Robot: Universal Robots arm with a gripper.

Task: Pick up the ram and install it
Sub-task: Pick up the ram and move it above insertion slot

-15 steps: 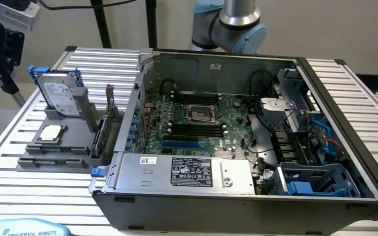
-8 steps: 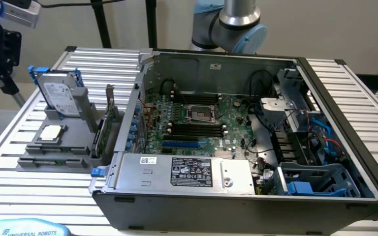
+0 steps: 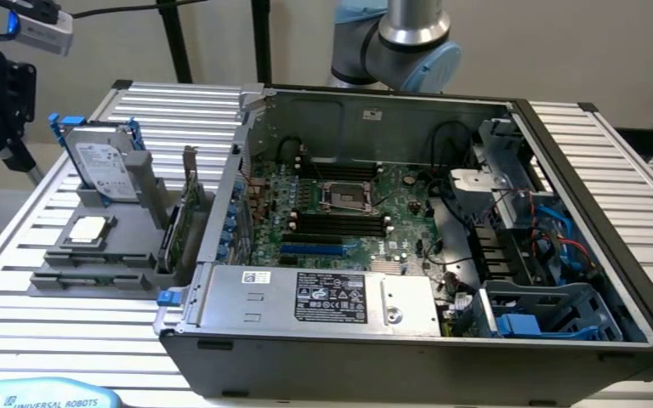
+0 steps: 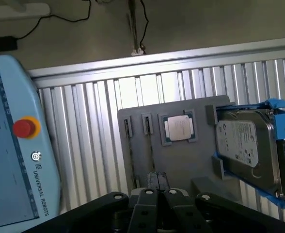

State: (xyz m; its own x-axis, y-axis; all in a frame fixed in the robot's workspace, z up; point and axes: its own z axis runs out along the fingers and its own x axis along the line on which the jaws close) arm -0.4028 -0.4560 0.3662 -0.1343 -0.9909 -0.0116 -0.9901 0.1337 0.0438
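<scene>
The ram (image 3: 169, 242) is a thin dark stick standing on edge in the grey holder (image 3: 77, 255), beside the open computer case on the exterior view's left. It sits low in its own slot, apart from the taller green card with a metal bracket (image 3: 191, 200). In the wrist view my gripper (image 4: 157, 180) hangs well above the same holder (image 4: 181, 165), its black fingers (image 4: 152, 182) shut together with nothing between them. On the motherboard, the black memory slots (image 3: 338, 223) lie just above and below the processor socket (image 3: 346, 197).
The holder also carries a silver processor chip (image 4: 179, 128) and a hard drive in a blue frame (image 4: 249, 145). A teach pendant (image 4: 16, 145) lies on the slatted table. Inside the case (image 3: 417, 340) are the power supply (image 3: 320, 297), cables and a blue drive cage (image 3: 542, 314).
</scene>
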